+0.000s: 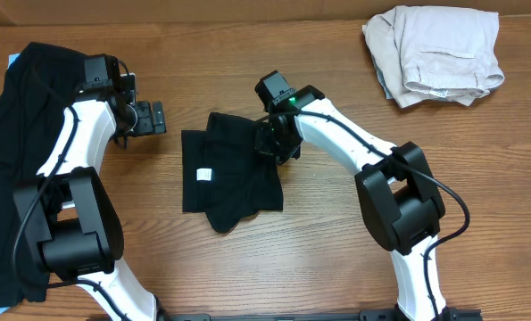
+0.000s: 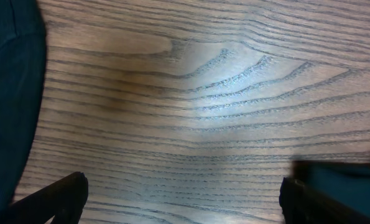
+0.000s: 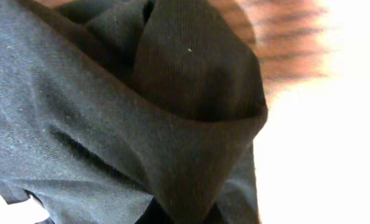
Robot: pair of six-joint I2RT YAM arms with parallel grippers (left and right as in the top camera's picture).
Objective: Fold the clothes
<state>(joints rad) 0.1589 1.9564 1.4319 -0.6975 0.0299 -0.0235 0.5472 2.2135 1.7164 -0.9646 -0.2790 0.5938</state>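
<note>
Near the middle of the table, my right arm reaches in from 5 o'clock with its elbow bent and wrist tipped down; the right gripper is down at the 1 o'clock corner of the black T-shirt; its wrist camera is filled with dark cloth, one fold bulging toward the lens, and no fingers show, but the gripper is pinching the cloth. My left arm rises from 7 o'clock and bends over toward 10 o'clock; the left gripper points toward 3 o'clock, near the shirt but apart from it; its fingers stand wide over bare wood, nothing between them. The shirt lies folded into a rough, rumpled rectangle, a tail of cloth poking out at its 6 o'clock edge; the white label shows on its 9 o'clock half. A heap of black clothes lies at 9 o'clock beneath the left arm; a beige garment sits crumpled at 1 o'clock.
</note>
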